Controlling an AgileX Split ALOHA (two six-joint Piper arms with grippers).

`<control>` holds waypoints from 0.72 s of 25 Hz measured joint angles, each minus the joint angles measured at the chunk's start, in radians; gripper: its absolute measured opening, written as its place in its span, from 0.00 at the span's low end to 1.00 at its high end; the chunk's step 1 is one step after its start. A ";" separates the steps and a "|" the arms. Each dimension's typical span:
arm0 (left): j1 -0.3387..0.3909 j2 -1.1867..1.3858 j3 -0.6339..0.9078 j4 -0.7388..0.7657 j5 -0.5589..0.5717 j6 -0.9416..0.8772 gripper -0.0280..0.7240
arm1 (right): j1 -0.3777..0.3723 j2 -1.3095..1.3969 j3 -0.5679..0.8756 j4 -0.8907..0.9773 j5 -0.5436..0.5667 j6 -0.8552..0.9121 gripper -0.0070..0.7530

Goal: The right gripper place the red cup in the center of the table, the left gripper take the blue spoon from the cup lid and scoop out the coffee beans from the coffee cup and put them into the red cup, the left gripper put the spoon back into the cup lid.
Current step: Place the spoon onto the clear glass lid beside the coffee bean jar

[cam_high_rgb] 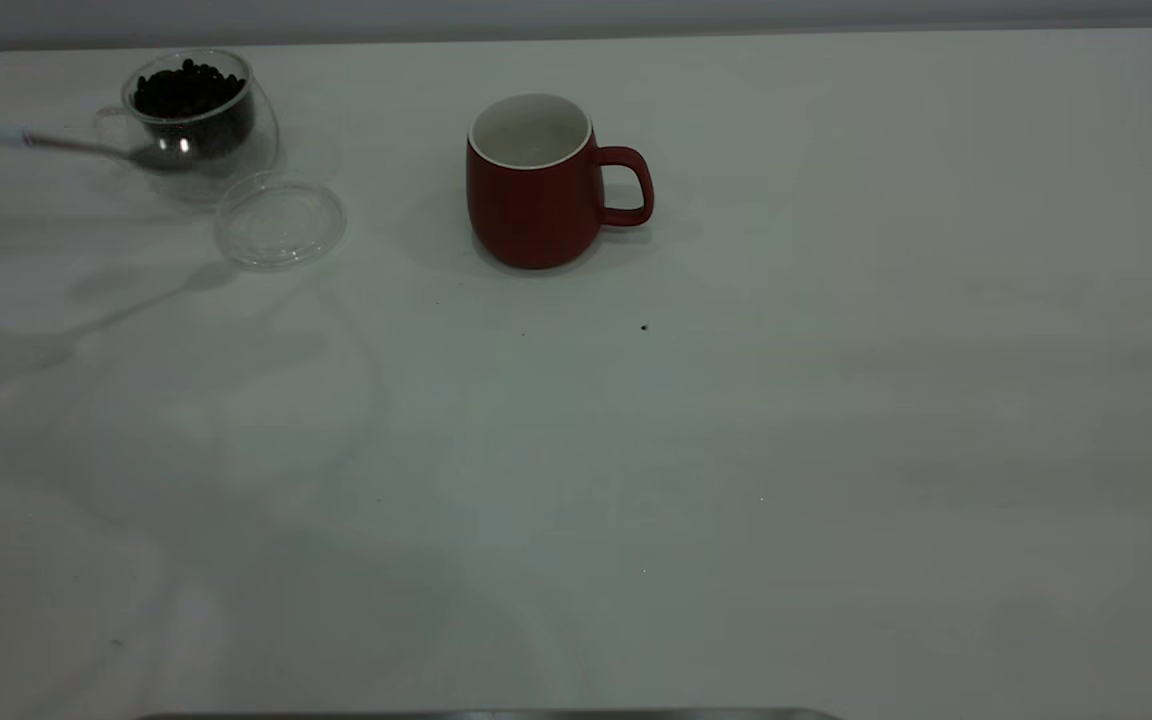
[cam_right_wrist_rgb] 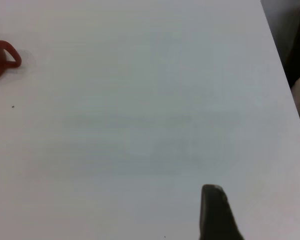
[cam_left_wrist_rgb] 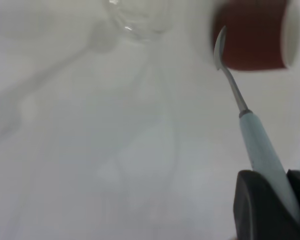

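one black left gripper (cam_left_wrist_rgb: pixel 269 200) clamped on one pale-blue-handled metal spoon (cam_high_rgb: pixel 56 142), one clear glass bean cup (cam_high_rgb: pixel 198 115) at its bowl, one glass lid (cam_high_rgb: pixel 280 220) beside, one dark red mug (cam_high_rgb: pixel 536 182) beyond, open white table (cam_high_rgb: pixel 736 450) past it, right gripper (cam_right_wrist_rgb: pixel 214 210) part open and empty

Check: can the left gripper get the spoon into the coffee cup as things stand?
Probably yes. The left gripper holds the blue spoon, whose bowl sits just in front of the coffee cup. The cup is open, its beans exposed; the cup lid lies aside.
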 joint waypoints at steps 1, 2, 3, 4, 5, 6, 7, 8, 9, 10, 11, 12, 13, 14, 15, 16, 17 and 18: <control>0.000 0.003 0.023 -0.031 -0.025 0.023 0.20 | 0.000 0.000 0.000 0.000 0.000 0.000 0.62; 0.000 0.009 0.039 -0.071 -0.045 0.051 0.20 | 0.000 0.000 0.000 0.000 0.000 0.000 0.62; 0.000 0.020 0.047 -0.115 -0.049 0.079 0.20 | 0.000 0.000 0.000 0.000 0.000 0.000 0.62; -0.001 0.036 0.052 -0.154 -0.049 0.103 0.20 | 0.000 0.000 0.000 0.000 0.000 0.000 0.62; -0.003 0.056 0.053 -0.186 -0.049 0.125 0.20 | 0.000 0.000 0.000 0.000 0.000 0.000 0.62; -0.009 0.074 0.053 -0.209 -0.049 0.139 0.20 | 0.000 0.000 0.000 0.000 0.000 0.000 0.62; -0.016 0.097 0.053 -0.233 -0.049 0.148 0.20 | 0.000 0.000 0.000 0.000 0.000 0.000 0.62; -0.025 0.115 0.053 -0.252 -0.049 0.154 0.20 | 0.000 0.000 0.000 0.000 0.000 0.000 0.62; -0.034 0.137 0.053 -0.267 -0.049 0.166 0.20 | 0.000 0.000 0.000 0.000 0.000 0.000 0.62; -0.041 0.157 0.053 -0.286 -0.050 0.185 0.20 | 0.000 0.000 0.000 0.000 0.000 0.000 0.62; -0.050 0.175 0.053 -0.305 -0.050 0.202 0.20 | 0.000 0.000 0.000 0.000 0.000 0.000 0.62; -0.057 0.191 0.053 -0.323 -0.050 0.223 0.20 | 0.000 0.000 0.000 0.000 0.000 0.000 0.62; -0.060 0.202 0.053 -0.345 -0.050 0.245 0.20 | 0.000 0.000 0.000 0.000 0.000 0.000 0.62; -0.060 0.217 0.053 -0.372 -0.048 0.262 0.20 | 0.000 0.000 0.000 0.000 0.000 0.000 0.62; -0.060 0.226 0.053 -0.393 -0.047 0.273 0.20 | 0.000 0.000 0.000 0.000 0.000 0.000 0.62; -0.060 0.235 0.053 -0.411 -0.047 0.282 0.20 | 0.000 0.000 0.000 0.000 0.000 0.000 0.62; -0.060 0.245 0.053 -0.431 -0.047 0.288 0.20 | 0.000 0.000 0.000 0.000 0.000 0.000 0.62; -0.060 0.256 0.053 -0.444 -0.049 0.291 0.20 | 0.000 0.000 0.000 0.000 0.000 -0.001 0.62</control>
